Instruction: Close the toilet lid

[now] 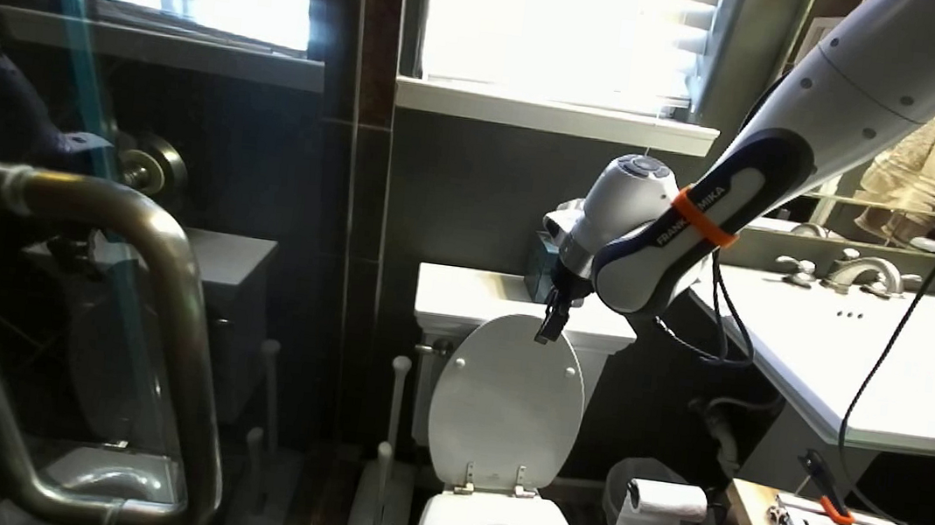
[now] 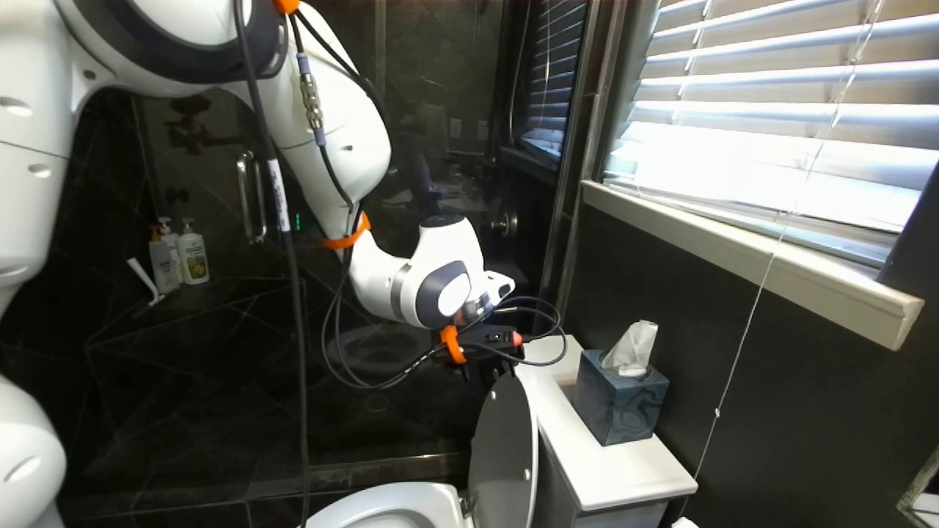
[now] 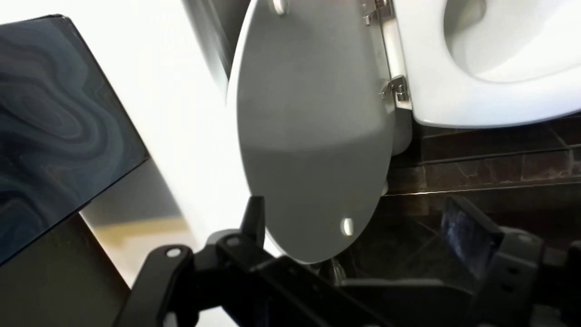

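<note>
In an exterior view we see pale plastic pump bottles [image 2: 194, 258] well left of the upright, white, oval plastic toilet lid [image 2: 506, 447]. The white toilet bowl [image 2: 400, 495] lies open at its foot; the black tool [image 2: 486, 372], fingers [image 3: 255, 219] apart, hangs at the lid's top edge. Right of the lid, a blue marbled box [image 2: 620, 407] holds a white tissue [image 2: 632, 350].

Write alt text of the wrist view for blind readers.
A raised toilet lid fills the centre; the robot's open hand is at the bottom. The toilet bowl shows upper right, a dark swirl-patterned tissue box left.
</note>
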